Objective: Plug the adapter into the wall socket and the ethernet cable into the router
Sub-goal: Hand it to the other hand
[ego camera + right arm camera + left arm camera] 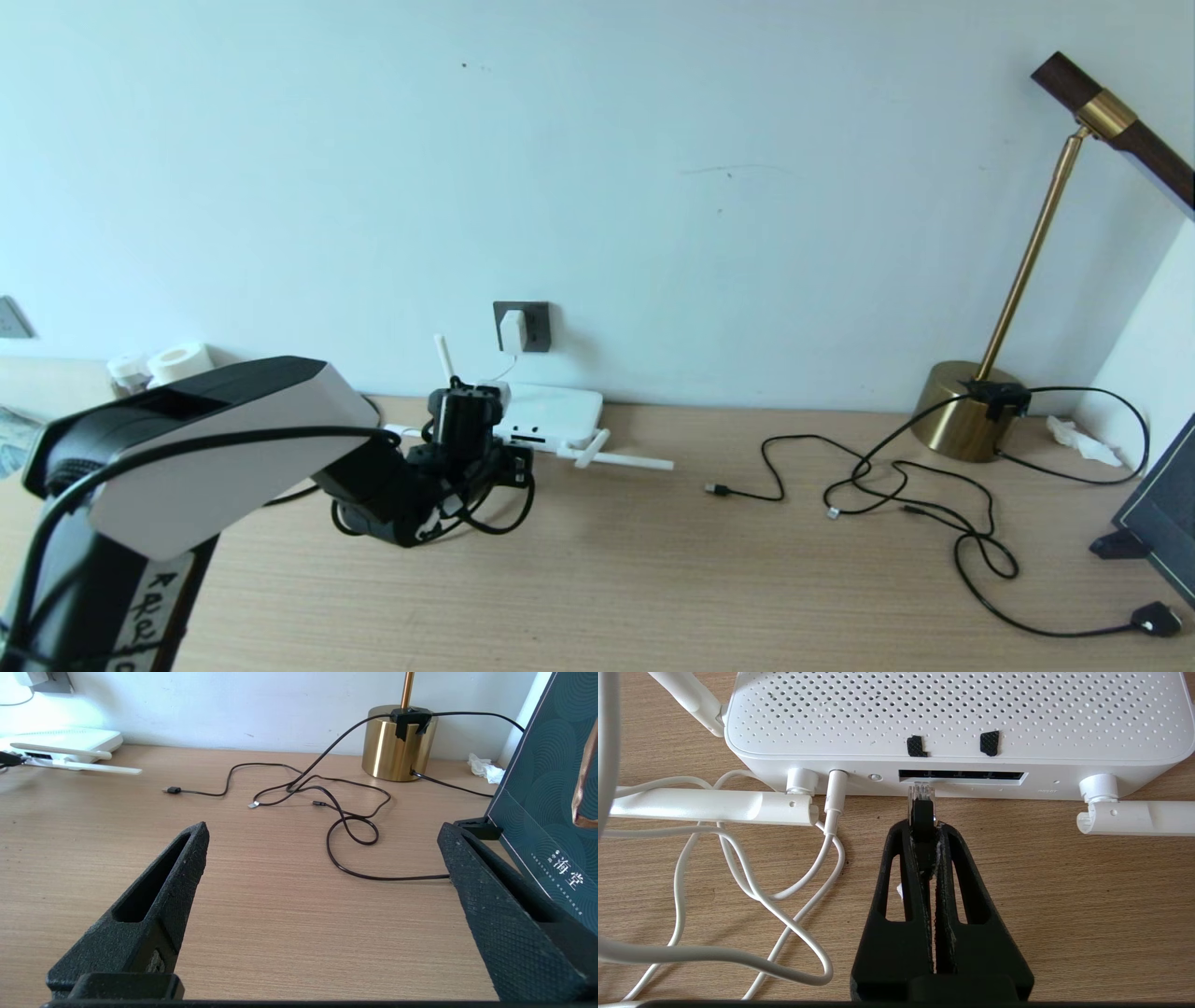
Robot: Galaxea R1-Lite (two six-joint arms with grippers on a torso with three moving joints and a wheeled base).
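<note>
Adapter sits in the wall socket above the counter's back edge, so that half looks done. Left end effector is clamped on the ethernet cable plug, clear tip just at the router's port slot at the back edge, apparently not seated. Left to do: push it in, release. Right end effector hangs idle over the counter's right part, fingers spread wide, empty.
</note>
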